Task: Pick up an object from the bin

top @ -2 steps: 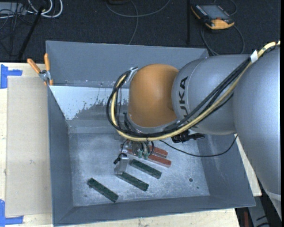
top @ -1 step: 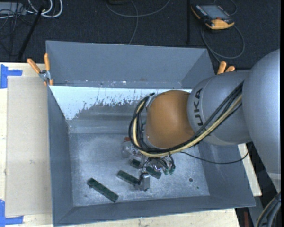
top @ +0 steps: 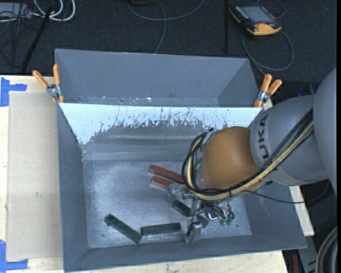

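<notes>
nothing is lifted yet, as far as i can judge. in the grey bin [top: 113,186] the gripper [top: 194,225] sits low near the floor; open or closed, i cannot tell. the likeliest pick, a dark green bar [top: 161,228], lies just left of it, a second green bar [top: 122,227] farther left, and two reddish-brown sticks [top: 166,175] lie beyond it — the orange cover [top: 227,158] hides the rest.

Grey bin [top: 68,169]; dark green bars [top: 161,228]; reddish-brown sticks [top: 165,172], possibly two; orange wrist cover [top: 227,158].

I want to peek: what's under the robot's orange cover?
Two reddish-brown sticks poke out from under the orange cover, near a dark green piece. Their right ends are covered.
</notes>
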### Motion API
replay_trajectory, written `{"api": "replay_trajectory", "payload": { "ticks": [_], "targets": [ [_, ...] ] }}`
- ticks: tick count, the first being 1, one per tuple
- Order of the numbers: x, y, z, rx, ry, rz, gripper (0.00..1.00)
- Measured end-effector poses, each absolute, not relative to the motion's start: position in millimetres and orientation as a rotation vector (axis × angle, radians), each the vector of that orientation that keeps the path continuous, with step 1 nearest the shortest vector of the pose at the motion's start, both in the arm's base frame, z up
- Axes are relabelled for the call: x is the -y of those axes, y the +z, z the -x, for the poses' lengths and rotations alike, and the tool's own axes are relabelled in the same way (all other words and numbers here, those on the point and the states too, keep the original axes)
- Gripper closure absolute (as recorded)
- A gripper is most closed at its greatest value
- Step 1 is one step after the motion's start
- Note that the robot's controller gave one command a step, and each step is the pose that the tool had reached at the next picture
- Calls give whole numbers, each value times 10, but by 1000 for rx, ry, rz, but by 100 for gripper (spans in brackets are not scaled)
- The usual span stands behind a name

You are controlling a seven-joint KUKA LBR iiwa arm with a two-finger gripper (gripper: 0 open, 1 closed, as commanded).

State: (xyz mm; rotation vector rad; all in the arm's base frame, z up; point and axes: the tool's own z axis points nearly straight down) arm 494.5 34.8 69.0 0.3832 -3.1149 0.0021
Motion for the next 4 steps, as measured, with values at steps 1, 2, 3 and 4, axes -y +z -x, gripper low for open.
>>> {"api": "replay_trajectory", "payload": {
  "ticks": [1,2,3,4],
  "targets": [
    [-367,693,-4952,3116,-1,-382,100],
    [-291,719,-4901,2987,-2,-966,100],
    [-290,724,-4911,2993,-2,-962,0],
    [-284,720,-4903,2991,-2,-958,100]
  ]
}}
